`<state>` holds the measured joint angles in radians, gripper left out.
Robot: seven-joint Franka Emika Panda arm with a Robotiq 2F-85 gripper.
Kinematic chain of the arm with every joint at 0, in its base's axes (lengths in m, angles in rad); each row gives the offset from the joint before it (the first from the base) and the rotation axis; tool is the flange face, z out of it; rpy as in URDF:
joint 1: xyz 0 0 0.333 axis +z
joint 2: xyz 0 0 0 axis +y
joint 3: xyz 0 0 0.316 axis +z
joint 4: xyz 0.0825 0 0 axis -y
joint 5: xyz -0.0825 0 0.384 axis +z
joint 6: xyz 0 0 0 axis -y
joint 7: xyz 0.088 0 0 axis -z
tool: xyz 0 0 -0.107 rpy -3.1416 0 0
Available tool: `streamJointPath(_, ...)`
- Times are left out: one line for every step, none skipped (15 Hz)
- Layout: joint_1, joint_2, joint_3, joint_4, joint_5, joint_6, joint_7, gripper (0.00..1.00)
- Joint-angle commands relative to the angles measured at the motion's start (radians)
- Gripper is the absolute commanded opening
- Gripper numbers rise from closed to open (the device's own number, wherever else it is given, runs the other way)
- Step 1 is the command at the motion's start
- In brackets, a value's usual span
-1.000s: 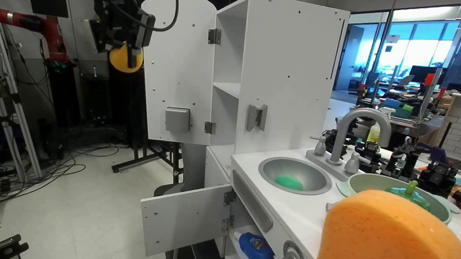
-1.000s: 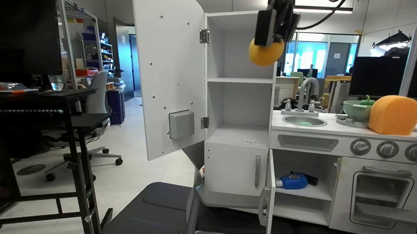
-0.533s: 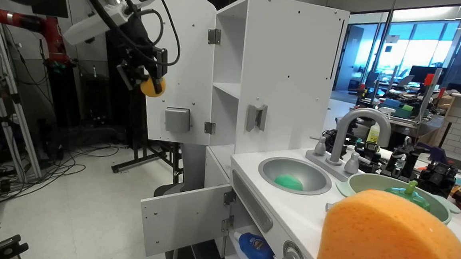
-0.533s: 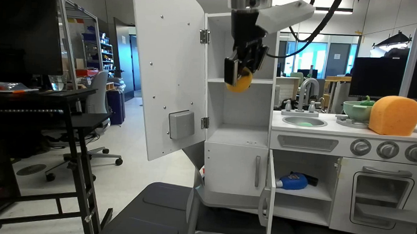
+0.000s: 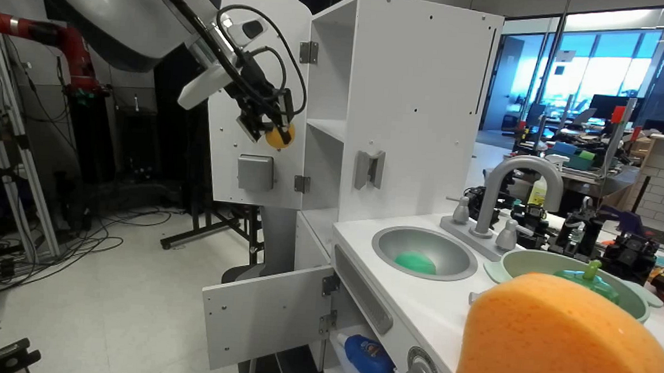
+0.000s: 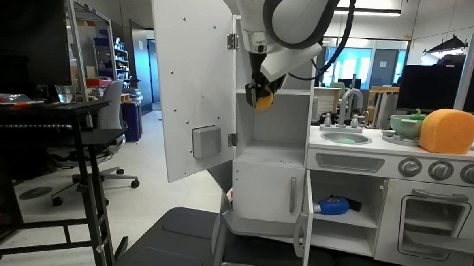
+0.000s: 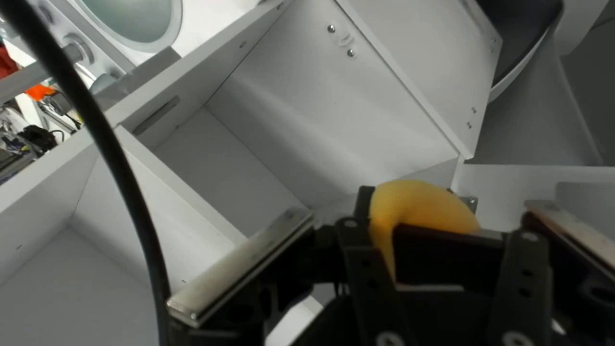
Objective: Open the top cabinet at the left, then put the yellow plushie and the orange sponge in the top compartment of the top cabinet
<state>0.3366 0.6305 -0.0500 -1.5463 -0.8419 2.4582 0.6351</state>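
— One yellow plushie [image 6: 264,101] to stow; gripped, or merely touched?

— Gripped, judging by both exterior views; pinched in the grip of the tool [image 5: 269,132], closed tight on the soft body; roundish, with no clear long axis; hanging in front of the top cabinet [image 5: 421,99], outside it.

— And which way to the top compartment [image 5: 330,71]?

— Up and inward; seemingly about level with the front edge of the shelf [image 6: 298,93], or slightly under it; in the wrist view, aimed at the lower compartment [image 6: 274,151], tipped downward, toward the side with the hinges [image 6: 232,139].

— So lift first, then go in?

— Most likely; must clear that edge beforehand, or risk snagging or landing one level too low; cannot tell the exact gap in depth.

— Anything in the way?

— Not the door [image 6: 195,78], swung wide already; leaves only the orange sponge [image 6: 448,132] for afterwards, set on the tabletop [image 5: 434,308] near the pale green bowl [image 6: 405,125], well apart from the tool.
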Motion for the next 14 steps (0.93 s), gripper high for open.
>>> streamJointPath(0.022, 0.125, -0.045, 0.198, -0.013, -0.024, 0.051, 0.0)
streamJointPath(0.03, 0.163, -0.044, 0.277, 0.004, -0.058, 0.038, 0.0)
streamJointPath(0.031, 0.183, -0.052, 0.309, 0.006, -0.059, 0.043, 0.0)
streamJointPath(0.02, 0.19, -0.058, 0.315, 0.007, -0.042, 0.051, 0.0)
streamJointPath(0.016, 0.21, -0.04, 0.371, 0.037, -0.077, 0.01, 0.0)
streamJointPath(0.013, 0.225, -0.041, 0.404, 0.047, -0.084, 0.005, 0.0)
streamJointPath(0.004, 0.22, -0.048, 0.39, 0.045, -0.066, 0.018, 0.0)
streamJointPath(0.006, 0.234, -0.046, 0.431, 0.059, -0.086, 0.007, 0.0)
streamJointPath(0.011, 0.249, -0.042, 0.469, 0.075, -0.108, -0.009, 0.0)
streamJointPath(0.003, 0.232, -0.054, 0.434, 0.073, -0.079, 0.011, 0.0)
streamJointPath(0.005, 0.239, -0.054, 0.461, 0.084, -0.094, 0.002, 0.0)
streamJointPath(0.009, 0.252, -0.053, 0.497, 0.095, -0.112, -0.011, 0.0)
streamJointPath(0.005, 0.235, -0.067, 0.463, 0.089, -0.086, 0.012, 0.0)
streamJointPath(0.009, 0.24, -0.078, 0.479, 0.086, -0.092, 0.02, 0.0)
